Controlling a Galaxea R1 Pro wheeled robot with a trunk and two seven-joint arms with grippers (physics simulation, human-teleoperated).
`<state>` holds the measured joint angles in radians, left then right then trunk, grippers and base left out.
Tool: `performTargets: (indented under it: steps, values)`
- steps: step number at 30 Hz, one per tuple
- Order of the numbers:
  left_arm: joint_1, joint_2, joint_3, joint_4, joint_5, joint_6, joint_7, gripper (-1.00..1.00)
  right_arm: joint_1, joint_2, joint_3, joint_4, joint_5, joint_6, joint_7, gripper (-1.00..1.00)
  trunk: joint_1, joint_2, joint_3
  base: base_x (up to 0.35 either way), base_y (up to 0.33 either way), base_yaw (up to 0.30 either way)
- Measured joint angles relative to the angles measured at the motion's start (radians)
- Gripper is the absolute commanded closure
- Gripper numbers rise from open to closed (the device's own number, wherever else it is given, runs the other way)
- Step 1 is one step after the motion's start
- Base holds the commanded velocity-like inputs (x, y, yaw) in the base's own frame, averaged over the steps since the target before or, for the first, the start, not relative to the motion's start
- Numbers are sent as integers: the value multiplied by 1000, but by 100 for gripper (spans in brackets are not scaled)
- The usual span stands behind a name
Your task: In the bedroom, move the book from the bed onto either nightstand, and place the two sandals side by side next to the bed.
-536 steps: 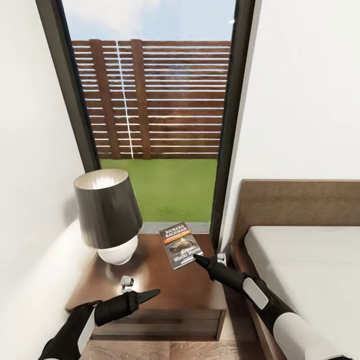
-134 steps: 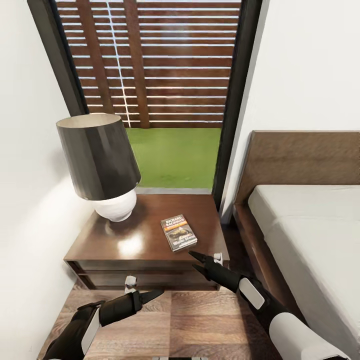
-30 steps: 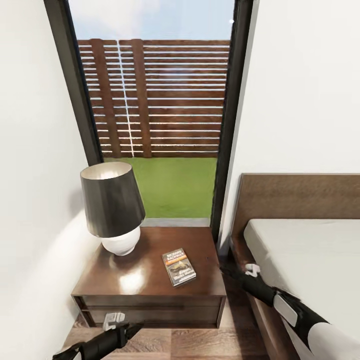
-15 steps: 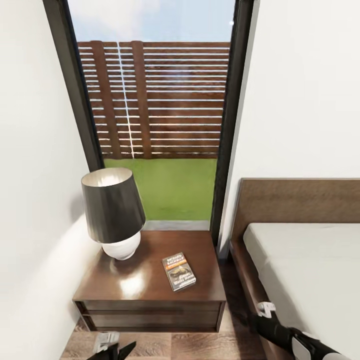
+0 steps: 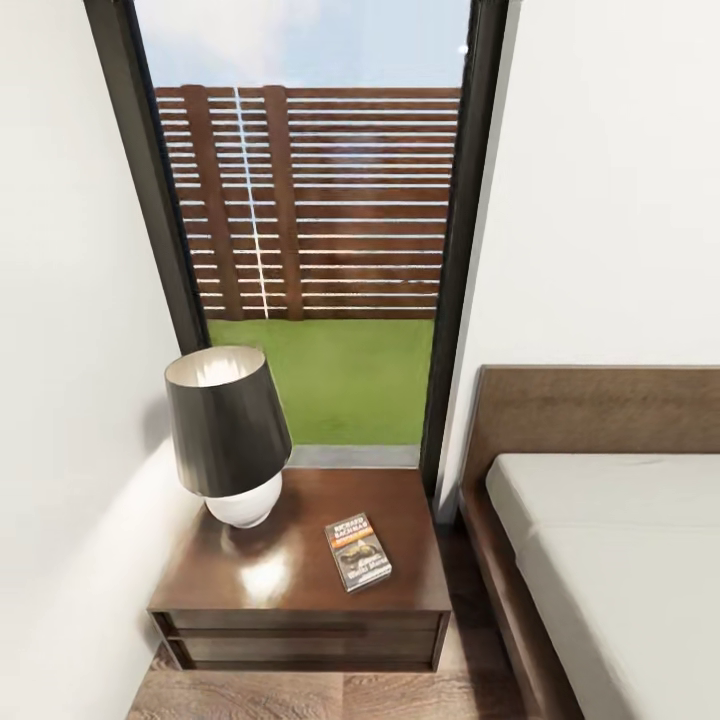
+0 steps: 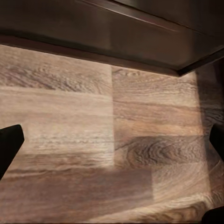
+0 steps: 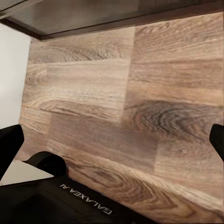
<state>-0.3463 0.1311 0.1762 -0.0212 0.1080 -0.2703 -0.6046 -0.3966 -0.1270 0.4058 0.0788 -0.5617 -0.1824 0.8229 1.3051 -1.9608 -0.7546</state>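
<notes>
Both pairs of jaws stand wide apart and hold nothing: on the left gripper [image 6: 112,140] we see one dark fingertip [image 6: 9,142] at one edge of the wrist view and its mate at the other, with bare wood-plank floor [image 6: 70,116] between them and the dark base of the nightstand [image 6: 140,37] beyond the tips; the right gripper [image 7: 112,140] is spread the same way over the floor, with a black part of our own body marked "GALAXEA" [image 7: 84,200] close under the jaws. Neither pair has a task thing between or near its tips. From the head we see the book [image 5: 358,551] lying flat, cover up, on the glossy top of the nightstand [image 5: 300,590], near its front edge and well apart from the lamp [image 5: 228,435], with the bed [image 5: 620,560] just beside the cabinet, so we judge the book step done. What is left is the two sandals, which are not in sight. We expect them to be light, thin and somewhat flexible, lying low against the planks, so a pinch across the sole edge or around a slim strap seems the best hold, taken gently since a flat sole may skid on smooth wood when a finger nudges it
</notes>
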Motion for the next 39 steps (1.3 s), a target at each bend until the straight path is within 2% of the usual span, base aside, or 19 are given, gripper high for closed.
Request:
performTargets:
  steps: [3, 6, 10, 16, 25, 39]
  values:
    - [20, -1, -1, 0, -9, 0, 58, -100, 16, 3, -1, 0, 0, 0, -25, -100, -12, 21, 9, 0, 0, 0]
    - [51, -8, -4, 0, -13, 0, 171, -100, 22, 4, -1, -1, 1, 1, -48, -100, -23, 42, 19, 0, 0, 0]
    - [72, -13, -3, 0, -15, -1, 228, -100, 23, 5, -1, -1, 2, 2, -54, -100, -38, 70, 31, 0, 0, 0]
    - [82, -15, -7, 0, -16, -8, 243, -100, 24, 5, -2, -1, 1, 2, -55, -100, -61, 112, 50, 0, 0, 0]
    - [83, -15, -36, 0, -15, -10, 245, -100, 24, 5, -2, -1, 0, 2, -56, -100, -96, 175, 78, 0, 0, 0]
    - [83, -14, -37, 1, -11, -10, 248, -100, 24, 6, -2, -1, 0, 2, -56, -100, -96, 175, 79, 0, 0, 0]
